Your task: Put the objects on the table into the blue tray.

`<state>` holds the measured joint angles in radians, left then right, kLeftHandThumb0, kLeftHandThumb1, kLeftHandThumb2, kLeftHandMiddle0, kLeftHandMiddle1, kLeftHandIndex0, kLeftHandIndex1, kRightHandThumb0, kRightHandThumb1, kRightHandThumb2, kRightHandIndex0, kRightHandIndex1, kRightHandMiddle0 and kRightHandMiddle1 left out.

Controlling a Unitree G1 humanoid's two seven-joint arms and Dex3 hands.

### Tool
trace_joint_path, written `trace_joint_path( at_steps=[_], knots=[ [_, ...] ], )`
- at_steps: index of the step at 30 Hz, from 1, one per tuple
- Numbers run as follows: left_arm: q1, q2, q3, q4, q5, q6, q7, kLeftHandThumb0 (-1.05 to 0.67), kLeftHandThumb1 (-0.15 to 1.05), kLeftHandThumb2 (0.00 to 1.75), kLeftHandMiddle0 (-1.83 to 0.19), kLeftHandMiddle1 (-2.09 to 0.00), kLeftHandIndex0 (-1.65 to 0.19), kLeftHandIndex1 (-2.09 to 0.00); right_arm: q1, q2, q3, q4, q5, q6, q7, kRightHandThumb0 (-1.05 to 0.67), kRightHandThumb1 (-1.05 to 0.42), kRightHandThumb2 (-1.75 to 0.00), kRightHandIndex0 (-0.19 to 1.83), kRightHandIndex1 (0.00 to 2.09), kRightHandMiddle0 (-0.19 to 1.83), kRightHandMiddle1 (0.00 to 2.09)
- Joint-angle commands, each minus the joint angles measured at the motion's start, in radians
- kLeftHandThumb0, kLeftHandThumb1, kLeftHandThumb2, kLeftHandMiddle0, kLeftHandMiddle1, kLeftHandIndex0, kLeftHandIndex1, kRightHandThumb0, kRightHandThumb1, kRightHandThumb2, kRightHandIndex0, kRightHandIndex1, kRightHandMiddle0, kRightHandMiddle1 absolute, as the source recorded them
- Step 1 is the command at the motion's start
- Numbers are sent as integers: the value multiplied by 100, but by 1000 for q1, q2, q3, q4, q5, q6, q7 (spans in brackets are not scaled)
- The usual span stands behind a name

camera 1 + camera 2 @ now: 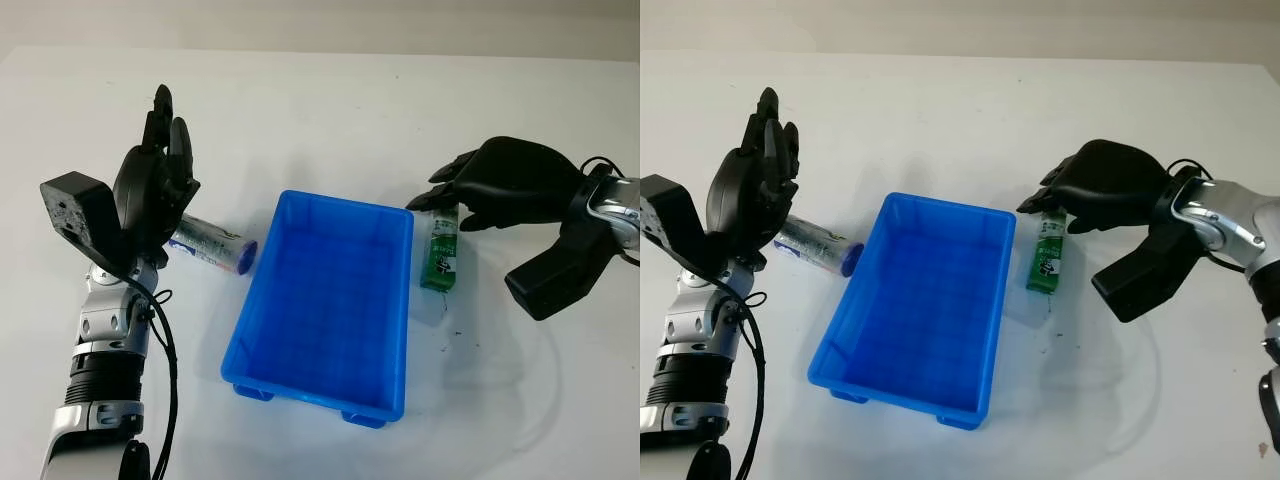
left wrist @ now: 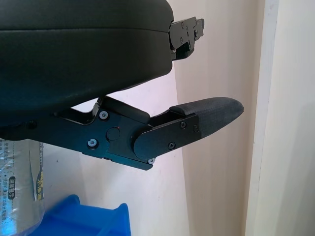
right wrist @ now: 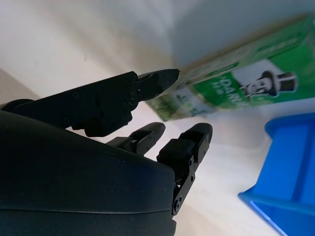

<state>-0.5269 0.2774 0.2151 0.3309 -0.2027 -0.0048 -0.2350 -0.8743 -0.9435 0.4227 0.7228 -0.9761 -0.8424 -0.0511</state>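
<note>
Left eye view: the blue tray is seen mid-desk, with nothing inside. A green box lies just right of the tray; the right robot hand is poised over its far end, nothing gripped. A capped tube lies left of the tray, beneath the raised, open left robot hand.

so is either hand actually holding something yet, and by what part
Nothing is held yet. The right hand is at the far end of the green box, fingers not closed on it. The left hand is open, raised above the bottle.
</note>
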Motion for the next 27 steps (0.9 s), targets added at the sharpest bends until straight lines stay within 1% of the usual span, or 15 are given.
trace_joint_path(
  at_steps=[1, 5, 6, 7, 8, 9, 11, 13, 17, 20, 21, 22, 24, 25, 27],
  knots=[
    [-16, 10, 4, -4, -2, 1, -2, -72, 105, 72, 19, 0, 19, 0, 21, -19, 8, -11, -1, -10, -12, -19, -97, -7, 60, 9, 64, 7],
    [-15, 9, 5, -9, -3, 5, 3, -73, 105, 71, 19, 0, 19, 0, 31, -13, 22, 14, -17, -31, -71, -23, -101, -7, 66, 13, 72, 12],
    [-14, 9, 5, -10, -3, 4, 4, -73, 105, 71, 19, 0, 19, 0, 31, -13, 28, 19, -22, -37, -83, -24, -102, -6, 60, 31, 66, 27],
    [-13, 9, 4, -10, -2, 4, 3, -73, 105, 71, 19, 0, 19, 0, 30, -15, 35, 22, -31, -42, -95, -25, -103, -6, 39, 76, 47, 67],
    [-12, 10, 3, -10, -2, 0, 1, -73, 105, 71, 19, 0, 19, 0, 30, -16, 40, 26, -40, -46, -113, -26, -103, -6, 22, 111, 29, 103],
    [-11, 9, 4, -11, -2, 0, 1, -73, 105, 71, 19, 0, 19, 0, 31, -18, 46, 27, -51, -47, -127, -28, -103, -5, 11, 138, 16, 132],
    [-9, 9, 3, -12, -2, 1, 0, -72, 105, 71, 19, 0, 19, 0, 29, -21, 59, 32, -72, -48, -154, -31, -100, -5, 6, 158, 10, 150],
    [-9, 11, 2, -11, -1, 1, -2, -72, 105, 72, 19, 0, 19, 0, 24, -21, 69, 41, -91, -47, -181, -36, -97, -5, 9, 172, 10, 160],
    [-8, 11, 1, -10, 4, -1, 2, -72, 105, 72, 19, 0, 19, 0, 11, -17, 88, 59, -133, -29, -250, -48, -103, -6, 26, 168, 18, 166],
    [-9, 11, 2, -8, 0, -1, -2, -72, 105, 72, 19, 0, 19, 0, 6, -12, 108, 73, -185, 6, -353, -54, -105, -12, 41, 184, 28, 177],
    [-8, 11, 2, -8, 0, -1, -1, -72, 105, 72, 19, 0, 19, 0, 6, -10, 113, 76, -200, 23, -386, -57, -105, -15, 52, 196, 33, 192],
    [-8, 11, 2, -9, 2, 1, 0, -72, 105, 72, 19, 0, 19, 0, 8, -9, 118, 78, -213, 40, -415, -59, -105, -20, 72, 204, 40, 202],
    [-7, 12, 1, -11, 4, 2, 2, -72, 105, 72, 19, 0, 19, 0, 8, -8, 127, 84, -222, 65, -437, -59, -105, -25, 95, 208, 52, 208],
    [-7, 12, 0, -12, 4, 4, 3, -72, 105, 72, 19, 0, 19, 0, 9, -8, 132, 84, -228, 81, -446, -59, -105, -28, 103, 209, 57, 209],
    [-6, 12, 0, -15, 3, 5, 2, -72, 105, 72, 19, 0, 19, 0, 10, -11, 138, 81, -234, 109, -438, -58, -105, -29, 103, 209, 58, 209]
  ],
)
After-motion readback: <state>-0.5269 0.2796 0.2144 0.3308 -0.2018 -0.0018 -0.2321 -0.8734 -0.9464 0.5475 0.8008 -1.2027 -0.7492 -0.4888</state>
